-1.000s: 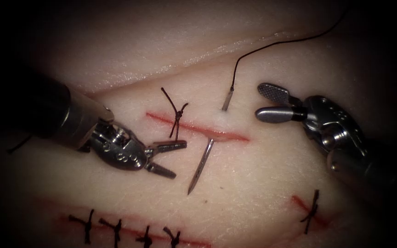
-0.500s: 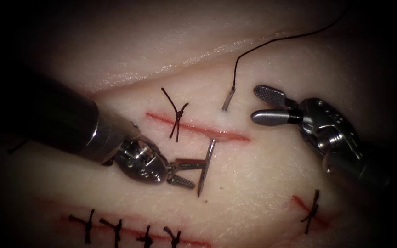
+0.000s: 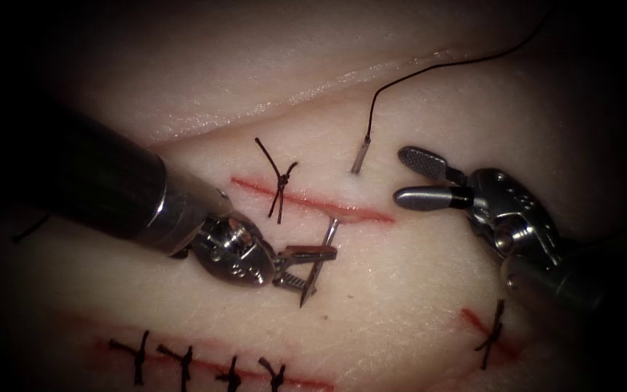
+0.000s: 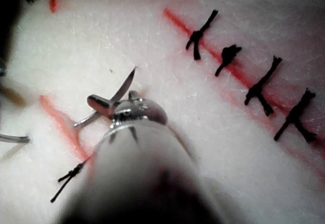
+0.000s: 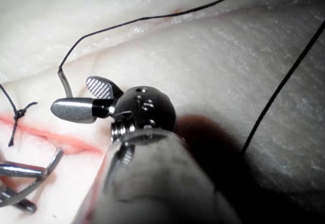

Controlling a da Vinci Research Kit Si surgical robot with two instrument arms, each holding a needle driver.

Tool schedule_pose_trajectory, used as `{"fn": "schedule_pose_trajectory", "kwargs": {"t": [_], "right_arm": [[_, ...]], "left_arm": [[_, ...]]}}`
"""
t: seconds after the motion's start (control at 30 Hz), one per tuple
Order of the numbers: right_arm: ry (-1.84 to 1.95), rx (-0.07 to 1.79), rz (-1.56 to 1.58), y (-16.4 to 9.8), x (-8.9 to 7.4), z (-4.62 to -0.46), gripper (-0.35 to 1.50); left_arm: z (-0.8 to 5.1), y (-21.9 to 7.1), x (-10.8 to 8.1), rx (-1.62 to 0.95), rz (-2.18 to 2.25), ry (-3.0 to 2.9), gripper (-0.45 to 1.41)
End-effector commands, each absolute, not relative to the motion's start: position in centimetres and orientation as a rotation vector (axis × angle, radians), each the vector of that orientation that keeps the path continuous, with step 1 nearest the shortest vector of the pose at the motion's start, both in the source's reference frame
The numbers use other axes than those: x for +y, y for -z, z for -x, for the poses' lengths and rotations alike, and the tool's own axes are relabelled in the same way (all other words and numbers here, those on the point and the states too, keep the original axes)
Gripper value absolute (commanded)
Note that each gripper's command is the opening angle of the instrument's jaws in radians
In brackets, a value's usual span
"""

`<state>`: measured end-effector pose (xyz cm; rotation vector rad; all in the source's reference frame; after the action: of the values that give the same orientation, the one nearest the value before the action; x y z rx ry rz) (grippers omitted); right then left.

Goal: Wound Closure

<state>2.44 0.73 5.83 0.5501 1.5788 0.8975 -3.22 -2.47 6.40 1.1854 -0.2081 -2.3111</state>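
The needle [image 3: 318, 263] passes through the tissue [image 3: 400, 290] under the cut [image 3: 313, 202]: its pointed part sticks out below the cut and lies between the jaws of the left tool [image 3: 312, 267], which close on it near the tip. An older knot [image 3: 280, 185] sits on the cut just left of it. The needle's tail end, with the thread [image 3: 429, 69], stands out above the cut, beside the right tool [image 3: 408, 174], whose jaws gape apart and hold nothing
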Motion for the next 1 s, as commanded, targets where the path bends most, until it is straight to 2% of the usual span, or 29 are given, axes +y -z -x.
{"fn": "schedule_pose_trajectory", "kwargs": {"t": [0.03,0.1,0.37,0.43,0.47,0.5,0.53,0.57,0.6,0.63,0.8,1.0], "right_arm": [[-0.899,1.58,-0.554,-5.89,0.71,-2.54,1.09],[-0.902,1.58,-0.559,-5.89,0.69,-2.54,1.08],[-0.897,1.584,-0.564,-5.84,0.64,-2.55,1.01],[-0.896,1.584,-0.567,-5.82,0.62,-2.54,0.89],[-0.902,1.585,-0.571,-5.82,0.62,-2.53,0.72],[-0.9,1.576,-0.575,-5.81,0.61,-2.52,0.46],[-0.892,1.56,-0.582,-5.79,0.6,-2.51,0.02],[-0.889,1.552,-0.586,-5.78,0.59,-2.51,-0.08],[-0.891,1.542,-0.594,-5.77,0.58,-2.51,-0.27],[-0.868,1.528,-0.544,-5.76,0.57,-2.52,-0.35],[-0.687,1.463,-0.41,-5.75,0.6,-2.5,-0.35],[-0.606,1.421,-0.398,-5.74,0.59,-2.5,-0.35]], "left_arm": [[3.25,-6.48,-2.53,-0.206,-1.185,2.312,0.19],[3.26,-6.5,-2.51,-0.206,-1.186,2.312,-0.45],[3.26,-6.49,-2.47,-0.018,-1.313,2.482,-0.45],[3.27,-6.45,-2.49,0.046,-1.355,2.508,-0.45],[3.27,-6.43,-2.51,0.089,-1.384,2.513,-0.45],[3.28,-6.4,-2.52,0.117,-1.398,2.526,-0.45],[3.29,-6.37,-2.53,0.149,-1.414,2.544,-0.45],[3.29,-6.33,-2.54,0.181,-1.438,2.557,-0.45],[3.3,-6.28,-2.55,0.216,-1.473,2.569,-0.45],[3.31,-6.23,-2.56,0.245,-1.49,2.579,-0.45],[3.35,-5.97,-2.6,0.448,-1.588,2.628,-0.45],[3.4,-5.67,-2.71,0.716,-1.683,2.656,-0.45]]}}
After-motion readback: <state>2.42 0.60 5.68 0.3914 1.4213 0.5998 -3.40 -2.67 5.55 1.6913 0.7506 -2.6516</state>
